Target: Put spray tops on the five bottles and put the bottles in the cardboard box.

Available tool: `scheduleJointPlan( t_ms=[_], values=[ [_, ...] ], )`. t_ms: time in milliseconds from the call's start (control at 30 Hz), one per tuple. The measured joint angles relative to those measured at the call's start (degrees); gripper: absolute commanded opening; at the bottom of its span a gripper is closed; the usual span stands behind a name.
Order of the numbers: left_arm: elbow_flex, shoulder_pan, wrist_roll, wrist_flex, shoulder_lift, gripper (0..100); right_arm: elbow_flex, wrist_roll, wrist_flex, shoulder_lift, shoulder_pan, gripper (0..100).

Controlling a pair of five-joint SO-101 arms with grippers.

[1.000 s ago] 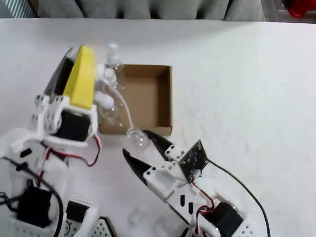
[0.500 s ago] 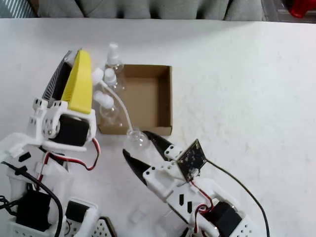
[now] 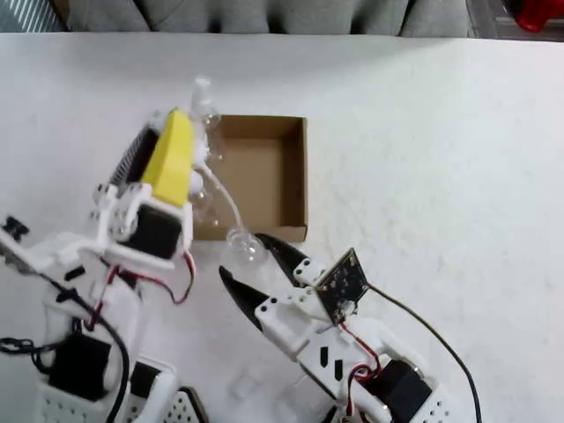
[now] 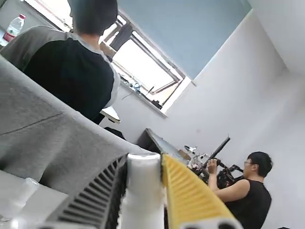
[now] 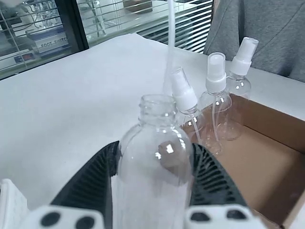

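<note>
My right gripper is shut on a clear, open-necked bottle, held just in front of the cardboard box. My left gripper, with one yellow and one grey jaw, is shut on a white spray top above the box's left side. The spray top's thin tube runs down to the bottle's mouth. In the right wrist view the tube hangs just behind the neck. Three capped bottles stand in the box against its left wall.
The box holds nothing else that I can see. A small clear piece lies on the table near the arms' bases. A grey sofa runs along the far edge. Open white tabletop extends to the right.
My left arm has swung right toward the box, carrying the spray top with it. The right arm and its bottle have stayed in place.
</note>
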Motion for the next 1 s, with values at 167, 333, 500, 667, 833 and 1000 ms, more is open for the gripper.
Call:
scheduleJointPlan(
  t_ms=[167, 333, 500, 667, 833, 1000],
  values=[
    [0.35, 7.12, -2.20, 9.05, -7.03, 2, 0.00, 0.00, 0.00, 0.00, -0.09, 1.6],
    [0.70, 10.55, -7.21, 15.56, -9.05, 2, 0.00, 0.00, 0.00, 0.00, -0.44, 1.6],
    [5.27, 10.73, -7.82, 15.65, -9.05, 2, 0.00, 0.00, 0.00, -0.62, -0.35, 1.6],
    [7.47, 11.43, -7.91, 15.74, -8.88, 2, 0.00, 0.00, 0.00, -0.09, -0.18, 1.6],
    [7.47, 11.52, -7.91, 15.74, -9.14, 2, 0.00, 0.00, 0.00, 0.00, 0.00, 1.6],
    [7.47, 11.52, -7.82, 15.74, -8.97, 10, 0.00, 0.00, 0.00, 0.00, -0.09, 1.6]
  ],
)
